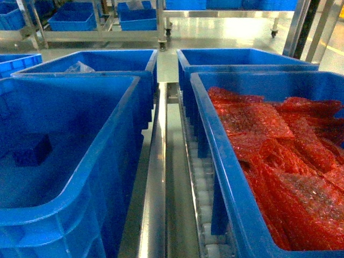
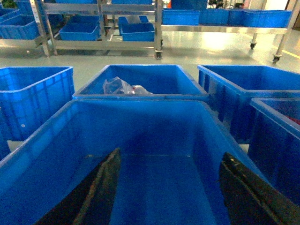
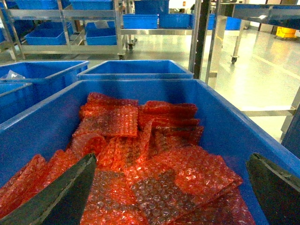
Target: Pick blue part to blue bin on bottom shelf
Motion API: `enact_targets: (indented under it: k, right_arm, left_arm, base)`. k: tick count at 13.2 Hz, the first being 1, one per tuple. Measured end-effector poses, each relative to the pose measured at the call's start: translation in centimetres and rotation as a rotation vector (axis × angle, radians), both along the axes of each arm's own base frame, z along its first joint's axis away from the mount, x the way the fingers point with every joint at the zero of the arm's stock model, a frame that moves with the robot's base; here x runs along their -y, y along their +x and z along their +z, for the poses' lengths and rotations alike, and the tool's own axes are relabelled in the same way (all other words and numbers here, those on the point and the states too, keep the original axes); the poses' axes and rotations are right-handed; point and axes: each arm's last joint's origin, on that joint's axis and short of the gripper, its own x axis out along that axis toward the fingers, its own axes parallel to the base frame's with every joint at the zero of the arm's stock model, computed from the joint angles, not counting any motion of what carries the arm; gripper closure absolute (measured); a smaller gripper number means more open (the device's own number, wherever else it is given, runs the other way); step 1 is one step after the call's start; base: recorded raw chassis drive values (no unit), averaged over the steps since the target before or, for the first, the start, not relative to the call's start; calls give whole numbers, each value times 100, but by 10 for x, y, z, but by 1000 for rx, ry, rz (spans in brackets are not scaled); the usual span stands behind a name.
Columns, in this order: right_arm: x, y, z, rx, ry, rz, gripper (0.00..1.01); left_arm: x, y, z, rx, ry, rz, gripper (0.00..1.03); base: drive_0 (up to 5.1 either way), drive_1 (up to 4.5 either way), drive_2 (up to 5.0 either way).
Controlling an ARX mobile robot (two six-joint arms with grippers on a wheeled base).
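From the head view we find the blue part (image 1: 33,149) low at nine o'clock inside the blue bin (image 1: 115,161); its colour melts into the floor, so we could misjudge our descent, and no arm shows here. At three o'clock the crate with red bubble wrap (image 1: 226,161) crowds the steel rail (image 1: 155,177). In the left wrist view the left gripper (image 2: 168,190) hangs spread wide and empty over that bin, part unseen. In the right wrist view the right gripper (image 3: 173,197) gapes wide above the bubble wrap (image 3: 140,154), which could snag
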Motion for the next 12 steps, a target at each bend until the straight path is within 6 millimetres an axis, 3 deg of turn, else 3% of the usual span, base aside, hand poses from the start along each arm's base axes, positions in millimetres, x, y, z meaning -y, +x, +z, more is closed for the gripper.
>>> enact_targets:
  k: [1,8,10,12]
  right_arm:
    - [0,0,0,0,0,0,3]
    - [0,0,0,0,0,0,3]
    - [0,0,0,-1,0,0,3]
    - [0,0,0,0,0,0,3]
  left_arm:
    - [-6,-5,-3,0,0,5,53]
    - [-14,-16,-11,2,-1,-6,78]
    - [-20,-24,-16,1,0,-2,101]
    - [-39,-41,-25,5,1,16,101]
  base:
    - [0,0,0]
    - [0,0,0]
    - [0,0,0]
    - [0,0,0]
